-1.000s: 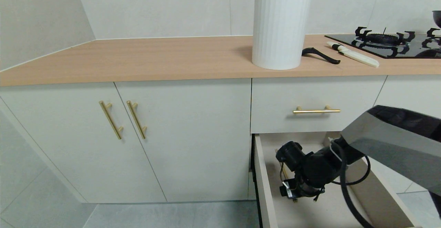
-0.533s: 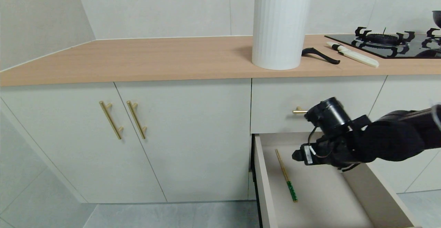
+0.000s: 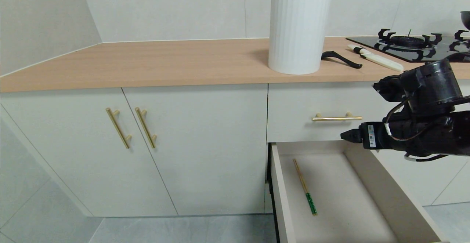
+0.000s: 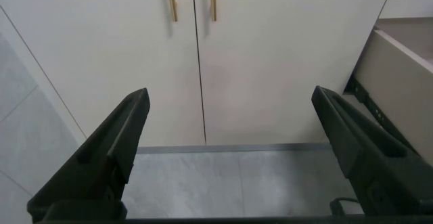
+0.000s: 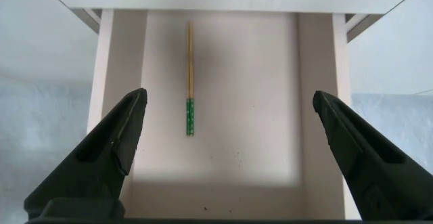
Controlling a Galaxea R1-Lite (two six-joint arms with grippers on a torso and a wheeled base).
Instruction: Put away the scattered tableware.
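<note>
Tableware lies in two places: on the wooden countertop point(image 3: 165, 63), past the tall white ribbed canister point(image 3: 299, 30), a cream knife point(image 3: 378, 58) and a black-handled utensil point(image 3: 343, 60) rest beside the gas hob point(image 3: 422, 48), while green-tipped chopsticks point(image 3: 304, 187) lie on the floor of the open drawer point(image 3: 281, 199), near its left wall. The right gripper point(image 3: 345, 135) hangs above that drawer, spread wide and empty. The left wrist view has the left gripper point(image 4: 230, 99) splayed too, facing gold-handled cabinet doors point(image 4: 257, 61).
</note>
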